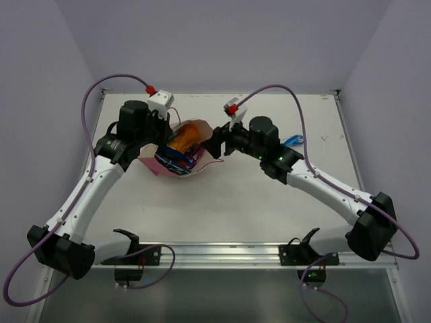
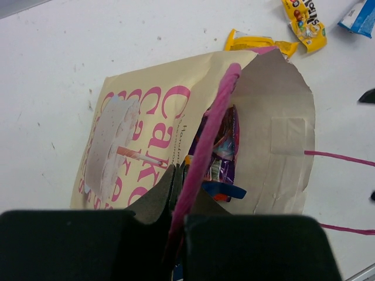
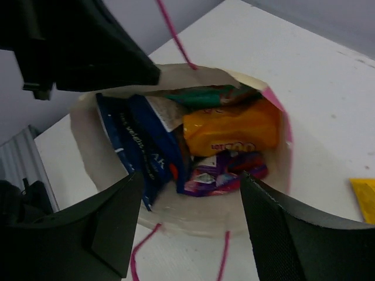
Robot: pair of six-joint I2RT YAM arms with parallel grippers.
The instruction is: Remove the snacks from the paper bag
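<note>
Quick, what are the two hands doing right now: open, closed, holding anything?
Left hand: closed on the rim of the paper bag.
Right hand: open, holding nothing, at the bag's mouth facing the snacks.

Cream paper bag (image 2: pixel 126 99), big pink lettering, pale cake picture, pink handle (image 2: pixel 211 134). Inside show an orange pouch (image 3: pixel 231 134), dark blue packets (image 3: pixel 132 149), a purple packet (image 3: pixel 220 172). Yellow packets (image 2: pixel 258 42) on the white table (image 2: pixel 58 58).
</note>
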